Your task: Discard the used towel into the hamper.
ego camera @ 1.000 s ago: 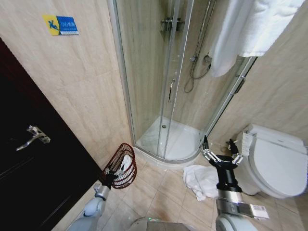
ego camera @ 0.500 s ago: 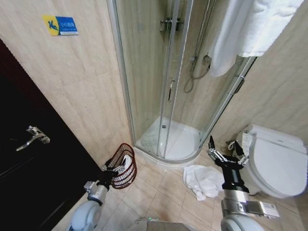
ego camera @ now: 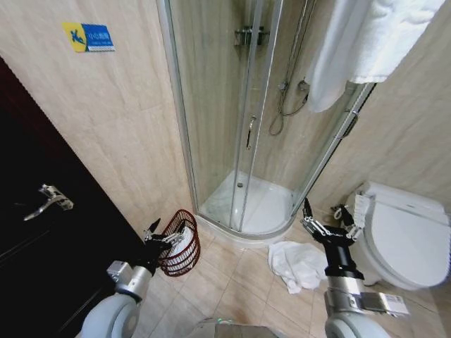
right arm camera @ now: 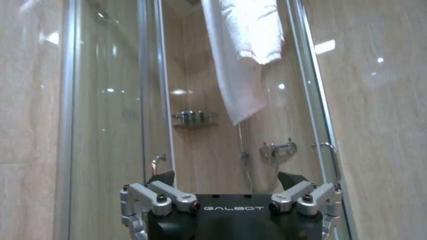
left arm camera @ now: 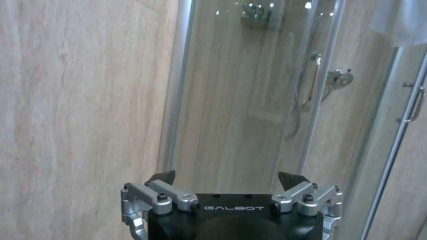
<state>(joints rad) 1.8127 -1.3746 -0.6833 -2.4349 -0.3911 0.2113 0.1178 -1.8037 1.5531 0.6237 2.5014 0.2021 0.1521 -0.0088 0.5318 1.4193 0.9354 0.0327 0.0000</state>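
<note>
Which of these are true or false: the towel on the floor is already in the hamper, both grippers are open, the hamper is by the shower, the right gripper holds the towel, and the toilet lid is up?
1. The towel is in the hamper. False: it lies on the floor tiles.
2. The left gripper and right gripper are open. True.
3. The hamper stands by the shower. True.
4. The right gripper holds the towel. False: it is empty, above it.
5. The toilet lid is up. False: it is down.
</note>
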